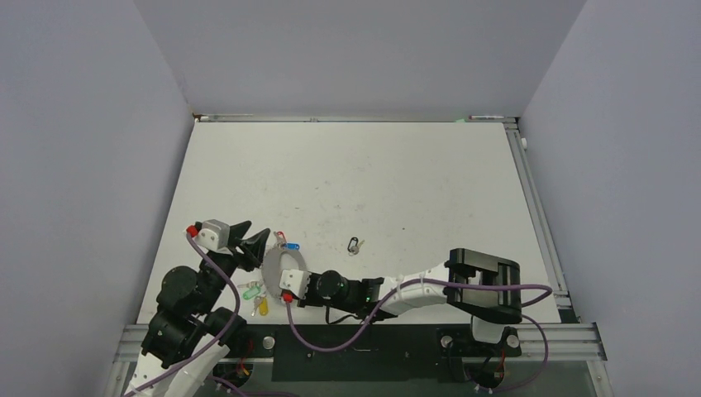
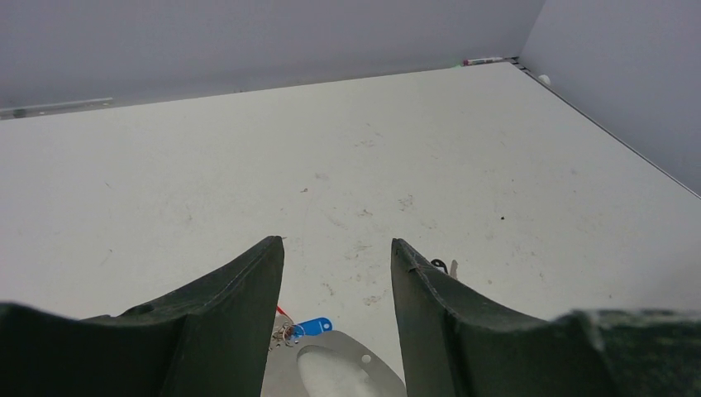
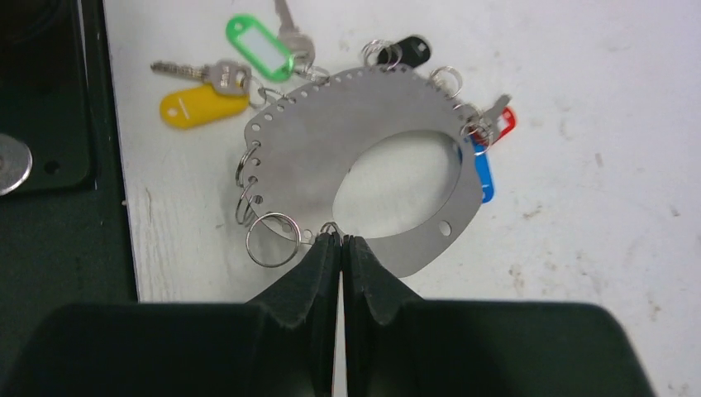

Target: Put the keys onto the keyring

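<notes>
Keys (image 3: 198, 106) hang on the keyring (image 3: 314, 157) ahead of the clenched right tool (image 3: 340, 241); one loose key (image 1: 355, 245) lies right of the released left tool (image 2: 337, 241).

You have bare table (image 1: 397, 182) over the far half and the whole right side; only the lone key (image 1: 355, 246) lies out there. The near left corner is tight. The keyring (image 3: 372, 141) sits hemmed between the left gripper (image 2: 337, 248) at its far left and the right gripper (image 3: 340, 240), whose tips are pressed together at its rim. The yellow key (image 3: 198, 106) and green key (image 3: 260, 37) fill the strip toward the near edge, and the blue key (image 3: 484, 178) and red key (image 3: 506, 122) fill the far side. Walls (image 1: 99, 165) box you in on three sides.
</notes>
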`<state>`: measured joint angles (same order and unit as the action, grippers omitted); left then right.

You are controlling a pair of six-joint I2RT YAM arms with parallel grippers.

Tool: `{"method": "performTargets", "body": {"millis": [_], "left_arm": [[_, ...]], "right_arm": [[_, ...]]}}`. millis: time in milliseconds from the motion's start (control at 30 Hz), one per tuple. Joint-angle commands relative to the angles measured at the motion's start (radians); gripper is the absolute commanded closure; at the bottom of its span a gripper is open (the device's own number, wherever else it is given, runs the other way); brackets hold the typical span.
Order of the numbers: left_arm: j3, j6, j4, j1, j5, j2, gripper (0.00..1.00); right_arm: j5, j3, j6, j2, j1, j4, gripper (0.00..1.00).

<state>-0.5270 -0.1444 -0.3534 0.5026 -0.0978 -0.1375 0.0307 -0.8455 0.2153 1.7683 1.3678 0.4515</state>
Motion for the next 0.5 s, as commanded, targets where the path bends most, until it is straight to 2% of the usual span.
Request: {"method": "performTargets", "body": {"millis": [0,133,267,467], "left_arm": [[0.005,0.014,0.067,-0.006,0.059,0.028,0.53],[0.014,0.015,0.089,-0.005,0.118,0.050,0.52],[0.018,0.012,0.107,-0.005,0.182,0.069,0.52],[0.022,-0.002,0.136,-0.004,0.288,0.097,0.49]], "right_arm": [[0.268,0.057,0.060,-0.073,0.073,0.279,0.95],[0.449,0.105,0.138,-0.083,0.140,0.421,0.95],[0.630,0.128,0.296,-0.078,0.201,0.565,0.95],[0.746,0.158,0.483,-0.104,0.257,0.750,0.95]]}}
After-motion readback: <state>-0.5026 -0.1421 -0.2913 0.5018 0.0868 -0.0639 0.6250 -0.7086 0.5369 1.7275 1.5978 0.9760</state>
